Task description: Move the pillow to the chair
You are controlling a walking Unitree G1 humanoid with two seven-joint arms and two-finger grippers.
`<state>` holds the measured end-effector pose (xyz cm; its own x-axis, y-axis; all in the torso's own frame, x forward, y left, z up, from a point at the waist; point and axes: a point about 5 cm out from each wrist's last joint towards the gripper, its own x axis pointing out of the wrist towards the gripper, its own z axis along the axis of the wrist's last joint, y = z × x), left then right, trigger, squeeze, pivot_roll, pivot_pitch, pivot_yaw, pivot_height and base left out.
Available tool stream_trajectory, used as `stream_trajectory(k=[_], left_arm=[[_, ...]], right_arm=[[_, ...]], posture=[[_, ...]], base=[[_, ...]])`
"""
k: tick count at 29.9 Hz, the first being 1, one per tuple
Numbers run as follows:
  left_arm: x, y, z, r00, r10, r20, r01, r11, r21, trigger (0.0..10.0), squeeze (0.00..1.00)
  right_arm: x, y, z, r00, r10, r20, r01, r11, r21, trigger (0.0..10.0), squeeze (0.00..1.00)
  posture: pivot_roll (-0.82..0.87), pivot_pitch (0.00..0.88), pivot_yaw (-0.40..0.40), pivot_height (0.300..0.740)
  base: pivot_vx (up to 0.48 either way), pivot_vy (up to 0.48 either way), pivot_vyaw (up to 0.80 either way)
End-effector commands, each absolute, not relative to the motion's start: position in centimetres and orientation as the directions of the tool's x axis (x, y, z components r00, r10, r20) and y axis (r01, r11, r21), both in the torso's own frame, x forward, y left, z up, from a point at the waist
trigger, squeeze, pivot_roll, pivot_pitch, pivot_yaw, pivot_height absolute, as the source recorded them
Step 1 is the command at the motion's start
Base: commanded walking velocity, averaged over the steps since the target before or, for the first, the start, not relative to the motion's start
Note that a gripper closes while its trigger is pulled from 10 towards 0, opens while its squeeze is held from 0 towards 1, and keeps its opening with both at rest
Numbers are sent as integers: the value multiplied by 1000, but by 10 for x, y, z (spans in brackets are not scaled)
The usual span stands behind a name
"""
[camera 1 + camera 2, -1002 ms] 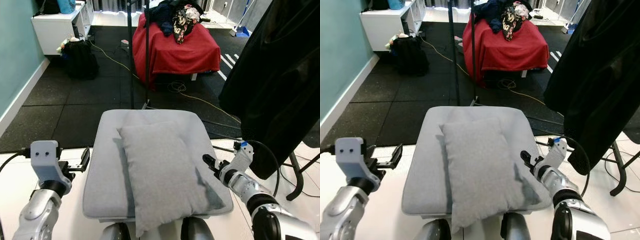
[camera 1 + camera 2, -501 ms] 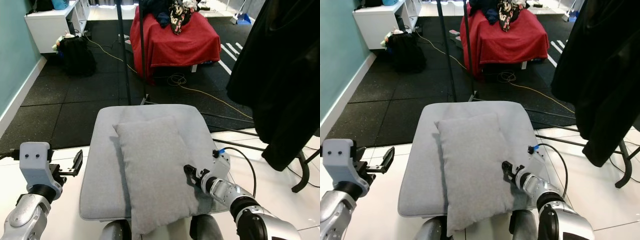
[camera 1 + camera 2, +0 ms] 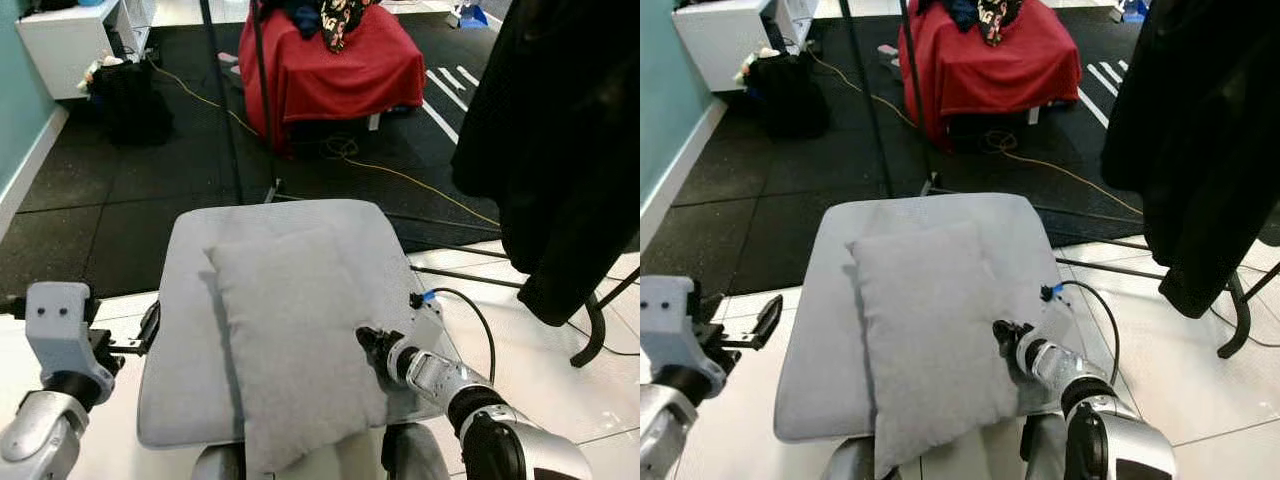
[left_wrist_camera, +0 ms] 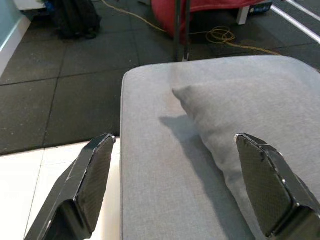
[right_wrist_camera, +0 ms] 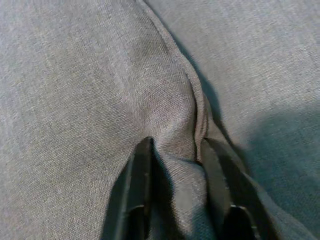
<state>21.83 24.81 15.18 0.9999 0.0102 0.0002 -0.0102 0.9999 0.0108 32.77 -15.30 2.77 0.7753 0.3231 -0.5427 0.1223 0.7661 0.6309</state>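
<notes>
One grey padded seat (image 3: 280, 225) is seen directly before the robot, standing partly on dark floor mats (image 3: 120, 195) and partly on white tiles (image 3: 560, 385). One grey pillow (image 3: 290, 330) is laid lengthwise on the seat, slightly askew, with its near end hanging over the seat's front edge. One black garment (image 3: 560, 140) is hung at the right, with a dark stand leg (image 3: 590, 340) visible beneath it. One red-draped piece of furniture (image 3: 335, 70) is set further back, and a heap of dark and patterned clothes (image 3: 325, 15) is piled on it. One black bag (image 3: 125, 95) is placed on the mats at the left, near one white cabinet (image 3: 70, 35). Two thin dark poles (image 3: 262, 95) are stood between the seat and the red furniture. One yellow cable (image 3: 420, 180) is trailed across the mats.

Two grippers are counted. The right gripper (image 5: 175, 172) is pressed into the pillow's right edge, and a fold of the fabric is pinched between its two black fingers (image 5: 137, 185). The left gripper (image 4: 175, 185) is held at the seat's left side, apart from the pillow, with its two fingers (image 4: 92, 177) spread wide and nothing between them
</notes>
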Motion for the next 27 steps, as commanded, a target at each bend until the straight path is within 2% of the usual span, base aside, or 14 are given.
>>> stream_trajectory(k=[1,12,15,17,20,22,25,27], left_arm=[[216,252,151,1000,17,-20,-16,1000,20,10000,0],[222,241,149,1000,6,-25,-6,1000,2,10000,0],[227,240,151,1000,14,-11,-14,1000,-19,10000,0],[227,240,152,1000,15,-8,-15,1000,-22,10000,0],[234,233,153,1000,8,14,-7,999,-43,10000,0],[234,233,153,1000,8,14,-7,999,-43,10000,0],[242,224,153,999,-3,34,5,998,-67,10000,0],[244,222,154,999,-5,40,8,997,-76,10000,0]], right_arm=[[324,-146,23,758,339,-557,139,750,647,0,0],[334,-153,36,792,355,-497,70,756,651,0,0],[349,-151,60,812,419,-407,-82,772,631,0,0],[351,-150,64,813,431,-392,-107,772,626,0,0],[374,-145,111,835,517,-189,-309,724,616,0,0],[374,-145,111,835,517,-189,-309,724,616,0,0],[386,-143,146,826,561,-51,-441,701,561,0,0],[388,-142,154,824,566,-25,-462,697,549,0,0]], posture=[[52,180,10,485],[20,175,-12,485],[-1,169,-24,485],[-1,169,-24,485],[-31,143,-42,485],[-31,143,-42,485],[-55,115,-55,485],[-55,115,-55,485]], base=[[0,0,0],[0,0,0],[0,0,0],[0,0,0],[0,0,0],[0,0,0],[0,0,0],[0,0,0]])
